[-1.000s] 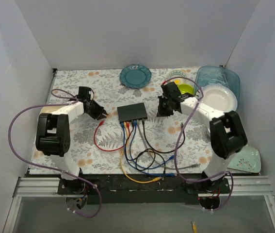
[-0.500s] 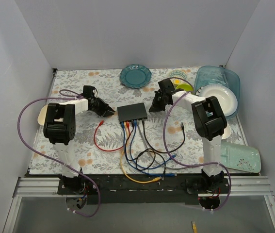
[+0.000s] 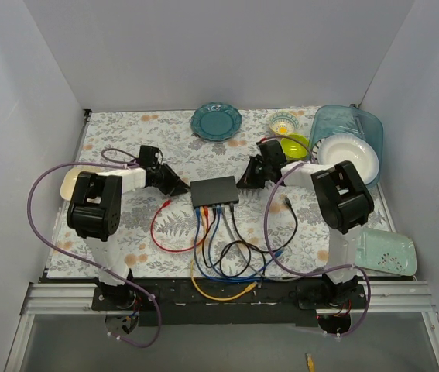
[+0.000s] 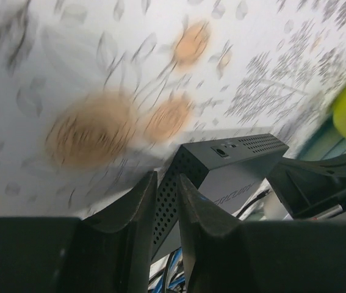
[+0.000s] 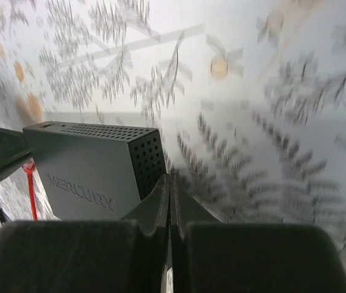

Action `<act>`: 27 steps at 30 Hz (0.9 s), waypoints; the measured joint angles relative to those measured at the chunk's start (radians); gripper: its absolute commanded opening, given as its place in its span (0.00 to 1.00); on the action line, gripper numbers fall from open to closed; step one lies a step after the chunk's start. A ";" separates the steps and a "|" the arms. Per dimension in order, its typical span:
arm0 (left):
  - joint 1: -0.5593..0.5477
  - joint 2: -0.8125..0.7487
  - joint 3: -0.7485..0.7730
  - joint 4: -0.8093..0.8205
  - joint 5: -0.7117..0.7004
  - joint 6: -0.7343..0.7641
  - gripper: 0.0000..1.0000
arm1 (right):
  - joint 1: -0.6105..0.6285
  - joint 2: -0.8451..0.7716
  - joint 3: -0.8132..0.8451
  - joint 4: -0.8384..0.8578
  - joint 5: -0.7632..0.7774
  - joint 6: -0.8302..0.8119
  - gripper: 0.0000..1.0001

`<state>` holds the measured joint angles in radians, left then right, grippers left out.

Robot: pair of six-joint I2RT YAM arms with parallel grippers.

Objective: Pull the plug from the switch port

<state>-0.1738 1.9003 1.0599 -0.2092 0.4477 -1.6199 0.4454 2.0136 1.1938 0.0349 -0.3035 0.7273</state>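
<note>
The black switch box [image 3: 214, 191] lies flat mid-table with several coloured cables [image 3: 213, 211] plugged into the sockets along its near edge. My left gripper [image 3: 180, 187] is at the box's left end, empty and almost shut, with a narrow gap between the jaws. In the left wrist view [image 4: 166, 178] the box's perforated end [image 4: 171, 195] shows through that gap. My right gripper [image 3: 243, 181] is fully shut and empty at the box's right end. In the right wrist view [image 5: 170, 177] its tip sits beside the box's perforated corner [image 5: 145, 159].
A loose red cable [image 3: 162, 229] lies left of the box and a loose black plug [image 3: 287, 201] lies to its right. A teal plate [image 3: 216, 121], two small bowls [image 3: 295, 143] and a white bowl [image 3: 348, 155] in a teal bin stand at the back. A mint tray [image 3: 389, 254] is near right.
Both grippers have come down and inward to the two ends of the switch box. The box has shifted slightly toward the near edge.
</note>
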 measured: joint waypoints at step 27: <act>-0.150 -0.486 -0.276 -0.231 -0.238 0.005 0.70 | 0.340 -0.684 -0.197 -0.511 0.568 -0.047 0.95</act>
<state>-0.3237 1.4147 0.7841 -0.4404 0.2100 -1.6154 0.7849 1.3293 0.9970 -0.4759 0.2649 0.6807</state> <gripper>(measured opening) 0.614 0.827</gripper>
